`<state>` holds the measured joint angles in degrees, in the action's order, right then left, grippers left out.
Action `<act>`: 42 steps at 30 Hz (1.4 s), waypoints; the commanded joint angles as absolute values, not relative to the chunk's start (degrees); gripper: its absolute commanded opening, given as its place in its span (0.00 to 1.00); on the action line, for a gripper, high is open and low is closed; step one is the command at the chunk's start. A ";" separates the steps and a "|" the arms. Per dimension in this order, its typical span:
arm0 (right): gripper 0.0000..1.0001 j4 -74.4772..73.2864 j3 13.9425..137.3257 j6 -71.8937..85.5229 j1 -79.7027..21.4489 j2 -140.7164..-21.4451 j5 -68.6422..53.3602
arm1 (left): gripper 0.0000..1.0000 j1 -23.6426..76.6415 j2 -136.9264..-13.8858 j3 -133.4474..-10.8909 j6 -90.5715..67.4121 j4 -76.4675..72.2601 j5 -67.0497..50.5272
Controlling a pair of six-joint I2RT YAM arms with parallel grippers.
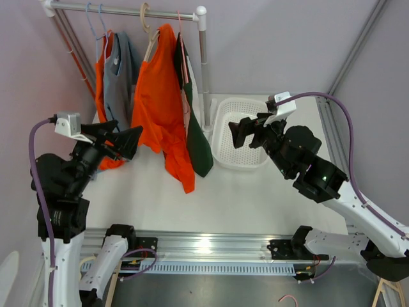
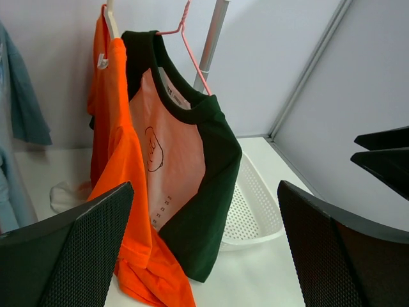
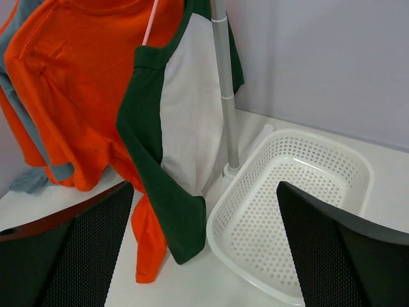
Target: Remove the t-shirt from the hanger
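A t-shirt with dark green sleeves and a pale body [image 1: 199, 137] hangs on a pink wire hanger [image 1: 181, 32] at the right end of the rail. It also shows in the left wrist view [image 2: 192, 160] and the right wrist view [image 3: 185, 128]. An orange t-shirt [image 1: 156, 109] hangs beside it on a wooden hanger, its hem on the table. My left gripper [image 1: 124, 137] is open and empty, left of the orange shirt and apart from it [image 2: 204, 204]. My right gripper [image 1: 238, 133] is open and empty, high in front of the basket, right of the green shirt [image 3: 204, 192].
A white perforated basket [image 1: 239, 165] sits on the table right of the rack's post [image 1: 203, 57]. A grey-blue shirt [image 1: 118, 77] and another orange garment hang on blue hangers at the rail's left end. Grey walls close off the back and sides.
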<state>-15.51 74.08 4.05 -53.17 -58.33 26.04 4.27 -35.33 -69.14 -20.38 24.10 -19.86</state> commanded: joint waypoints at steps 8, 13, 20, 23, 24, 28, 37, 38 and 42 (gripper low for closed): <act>0.99 -20.46 88.53 6.59 -46.50 -68.35 19.54 | 1.00 7.29 -45.00 -79.98 -16.43 29.44 -12.75; 0.99 -25.21 107.02 4.48 -43.34 -84.26 15.05 | 1.00 7.29 -43.51 -77.17 -17.75 28.21 -10.90; 1.00 -30.42 134.11 6.41 -38.94 -105.36 5.54 | 0.99 7.29 -42.46 -76.03 -16.79 28.48 -8.62; 1.00 -25.94 136.40 6.77 -38.58 -109.68 5.01 | 1.00 7.29 -41.57 -74.80 -16.70 27.86 -7.74; 0.99 -25.06 136.93 7.03 -38.50 -110.56 4.66 | 0.99 7.29 -41.22 -74.27 -16.70 27.34 -7.73; 1.00 -25.57 140.19 7.12 -38.50 -113.65 4.74 | 0.99 7.64 -42.70 -74.00 -15.12 25.14 -13.60; 1.00 -18.54 114.71 7.56 -37.53 -97.57 14.23 | 0.99 25.39 -61.06 -95.08 -10.29 30.50 2.72; 0.99 -18.98 113.22 7.91 -37.44 -94.95 15.28 | 1.00 26.27 -65.78 -97.10 -9.94 31.63 3.77; 1.00 -15.84 100.40 8.35 -37.18 -84.95 20.11 | 0.99 28.82 -75.13 -108.16 -9.58 32.08 5.80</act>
<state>-20.73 105.19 7.49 -37.60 -94.15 14.61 27.20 -70.52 -101.82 -11.18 30.22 2.39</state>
